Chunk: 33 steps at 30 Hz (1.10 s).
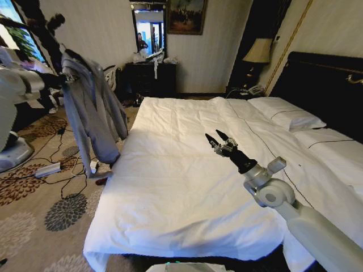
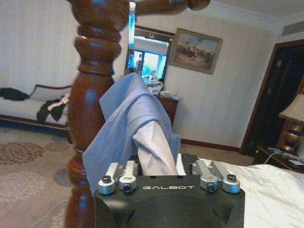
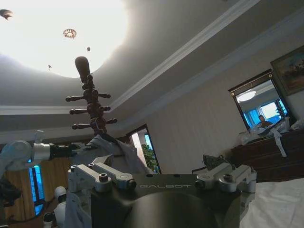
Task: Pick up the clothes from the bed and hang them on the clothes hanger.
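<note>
The clothes (image 1: 91,113), a light grey-blue shirt, hang draped on a dark wooden coat stand (image 2: 92,95) left of the bed (image 1: 170,187). My left gripper (image 1: 65,76) is at the shirt's shoulder, and in the left wrist view a fold of the clothes (image 2: 142,137) rises from between its fingers, but it is opening. A thin whitish strip, the clothes hanger's hook (image 2: 131,19), hangs from a peg above the shirt. Over the middle of the white sheets my right gripper (image 1: 217,138) hovers open, holding nothing.
Cables and a power strip (image 1: 48,169) lie on the patterned carpet by the stand. A dark dresser with a mirror (image 1: 150,76) stands at the far wall. Pillows (image 1: 286,113), a black headboard (image 1: 323,85) and a lamp (image 1: 258,51) are at the right.
</note>
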Available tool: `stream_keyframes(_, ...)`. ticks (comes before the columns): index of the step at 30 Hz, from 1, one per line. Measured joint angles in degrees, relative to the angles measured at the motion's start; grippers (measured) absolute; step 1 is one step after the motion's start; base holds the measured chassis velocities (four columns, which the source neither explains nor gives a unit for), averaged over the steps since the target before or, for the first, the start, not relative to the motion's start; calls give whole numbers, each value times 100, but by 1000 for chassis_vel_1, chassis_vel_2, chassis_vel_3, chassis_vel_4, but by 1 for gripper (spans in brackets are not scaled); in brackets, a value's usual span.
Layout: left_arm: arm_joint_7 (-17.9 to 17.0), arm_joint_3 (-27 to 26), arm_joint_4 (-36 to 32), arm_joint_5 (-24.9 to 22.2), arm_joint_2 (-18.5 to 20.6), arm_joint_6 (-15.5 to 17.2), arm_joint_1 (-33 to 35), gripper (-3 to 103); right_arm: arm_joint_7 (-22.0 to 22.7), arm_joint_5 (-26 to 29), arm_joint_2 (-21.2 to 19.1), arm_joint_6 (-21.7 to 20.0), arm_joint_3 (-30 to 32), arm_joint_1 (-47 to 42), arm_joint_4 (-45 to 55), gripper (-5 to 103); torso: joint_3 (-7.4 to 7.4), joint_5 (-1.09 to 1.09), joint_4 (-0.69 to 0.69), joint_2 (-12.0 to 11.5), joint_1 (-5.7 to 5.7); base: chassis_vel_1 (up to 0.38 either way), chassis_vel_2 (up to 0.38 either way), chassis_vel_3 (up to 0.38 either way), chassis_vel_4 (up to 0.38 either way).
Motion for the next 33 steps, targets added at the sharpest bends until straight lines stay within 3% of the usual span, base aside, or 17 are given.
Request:
stream_keyframes(2, -11, -190, -261, -21, 182, -17, 216, 63, 0, -24, 7, 0, 19, -62, 27, 100, 0, 0, 0, 0, 0, 0, 0, 0, 0)
stream_keyframes(5, -25, -303, -495, -58, 353, -48, 388, 68, 0, -41, 15, 0, 25, -111, 45, 100, 0, 0, 1, 0, 0, 0, 0, 0, 0)
stream_keyframes(9, -37, -678, -990, -70, 712, -98, 911, 90, -1, -69, 32, -1, 22, -133, 57, 100, 0, 0, -1, 0, 0, 0, 0, 0, 0)
stream_keyframes(11, -35, -750, -1122, -68, 824, -128, 1039, 90, -1, -70, 40, 0, 16, -133, 60, 100, 0, -1, -1, 0, 0, 0, 0, 0, 0)
stream_keyframes(13, -26, -887, -1403, -66, 1071, -206, 1281, 98, 8, -60, 73, 6, 9, -125, 63, 100, 0, -1, 0, 0, 0, 0, 0, 0, 0)
stream_keyframes(15, -5, -973, -1590, -65, 1238, -291, 1425, 100, 79, -12, 106, 22, 4, -107, 76, 100, 0, -1, 0, 1, 0, 0, 0, 0, 0)
stream_keyframes(17, 21, -1095, -1819, -18, 1458, -522, 1597, 100, 288, 77, 172, 54, 6, -50, 106, 100, 0, 0, 0, 0, 0, 0, 0, 0, 0)
stream_keyframes(19, 207, -1341, -2192, 71, 1751, -1499, 1891, 100, 771, 98, 298, 93, 127, 54, 136, 100, 0, -1, 2, 0, 0, 0, 0, 0, 0)
stream_keyframes(20, 207, -1341, -2192, 71, 1751, -1499, 1891, 100, 771, 98, 298, 93, 127, 54, 136, 100, 0, -1, 2, 0, 0, 0, 0, 0, 0)
stream_keyframes(23, 71, -1496, -2798, 0, 1991, -2276, 2169, 100, 1534, -350, 486, 106, 408, 6, 262, 100, 0, 3, 3, 0, 0, 0, 0, 0, 0)
stream_keyframes(24, -28, -1506, -3012, -41, 2004, -2415, 2279, 100, 1858, -617, 585, 35, 554, -115, 341, 100, -1, 3, 4, 1, -1, 0, 0, 0, 0)
stream_keyframes(25, -28, -1506, -3012, -41, 2004, -2415, 2279, 100, 1858, -617, 585, 35, 554, -115, 341, 100, -1, 3, 4, 1, -1, 0, 0, 0, 0)
stream_keyframes(26, -131, -1552, -3256, -14, 1946, -2601, 2499, 100, 2319, -1019, 749, -155, 829, -396, 466, 100, -1, 4, 0, 0, -1, 0, 0, 0, 0)
stream_keyframes(28, -219, -1851, -3478, 283, 1713, -2833, 3071, 100, 2797, -1503, 1014, -375, 1302, -951, 626, 100, 0, 4, -5, 1, 0, 0, 0, 0, 0)
stream_keyframes(29, -219, -1851, -3478, 283, 1713, -2833, 3071, 100, 2797, -1503, 1014, -375, 1302, -951, 626, 100, 0, 4, -5, 1, 0, 0, 0, 0, 0)
stream_keyframes(32, -425, -2373, -3824, 1038, 1064, -3060, 4558, 100, 2882, -2554, 1580, -137, 1929, -1938, 791, 100, 0, -4, -8, 1, 1, 0, 0, 0, 0)
stream_keyframes(33, -425, -2373, -3824, 1038, 1064, -3060, 4558, 100, 2882, -2554, 1580, -137, 1929, -1938, 791, 100, 0, -4, -8, 1, 1, 0, 0, 0, 0)
